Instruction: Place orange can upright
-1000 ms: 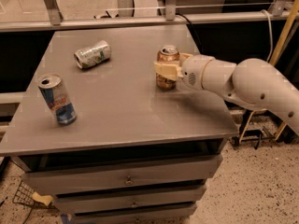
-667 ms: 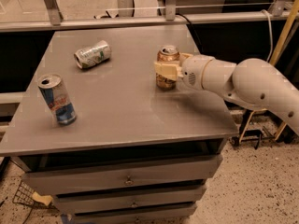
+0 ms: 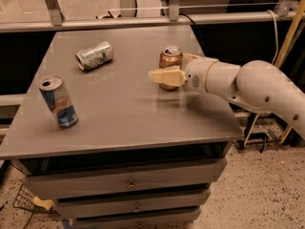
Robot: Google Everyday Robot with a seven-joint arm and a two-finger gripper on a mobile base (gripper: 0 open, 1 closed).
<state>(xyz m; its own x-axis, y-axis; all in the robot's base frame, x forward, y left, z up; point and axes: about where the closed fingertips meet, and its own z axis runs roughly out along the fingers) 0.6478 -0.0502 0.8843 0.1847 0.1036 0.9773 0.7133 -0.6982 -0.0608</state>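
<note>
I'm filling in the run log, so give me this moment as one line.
orange can: upright on table | gripper: at it | silver-green can: on its side | blue can: upright

Three cans are sitting on one table (image 3: 124, 123): one orange can (image 3: 170, 63), one silver-green can (image 3: 94, 55) and one blue can (image 3: 58, 101). Two of them are standing upright and one is lying on its side. One arm (image 3: 257, 87) is reaching in, carrying one gripper (image 3: 167, 73), which is sitting at the orange can. Three drawers (image 3: 128, 180) are showing below the tabletop.
</note>
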